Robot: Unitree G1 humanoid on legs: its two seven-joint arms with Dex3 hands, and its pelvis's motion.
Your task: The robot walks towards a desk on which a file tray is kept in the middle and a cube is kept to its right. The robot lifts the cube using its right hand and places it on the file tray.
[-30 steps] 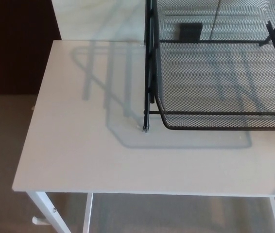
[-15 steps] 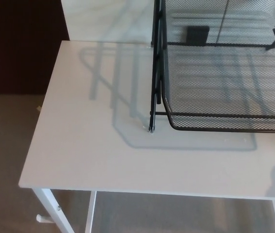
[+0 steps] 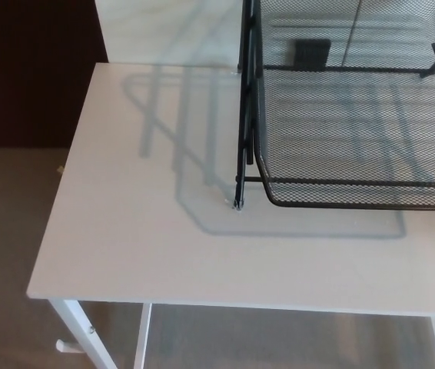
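well, the head view looked down over the left part of a white desk (image 3: pixel 125 231), with the black mesh file tray (image 3: pixel 340 205) filling the upper right and running off the picture's right edge. the tray sat raised on a thin black frame (image 3: pixel 240 146) whose foot touched the desktop, so its mesh floor stood clear of the surface and threw a long barred shadow (image 3: pixel 179 146) across the desk to its left. the tray's open top made it an easy place to set something down from above. the cube was nowhere in the picture; going by the task it probably lay on the desk beyond the tray, past the right edge of the view, but that was a judgement only. neither the right hand nor the left hand showed, so nothing could be said of their fingers. a small dark rectangle (image 3: pixel 312 52) appeared through the mesh near the back (what it was could not be told). below the desk's front edge a white leg (image 3: pixel 79 330) and beige carpet (image 3: pixel 10 231) were visible. the pick had already begun, and the camera would likely need to turn rightward to find the cube.
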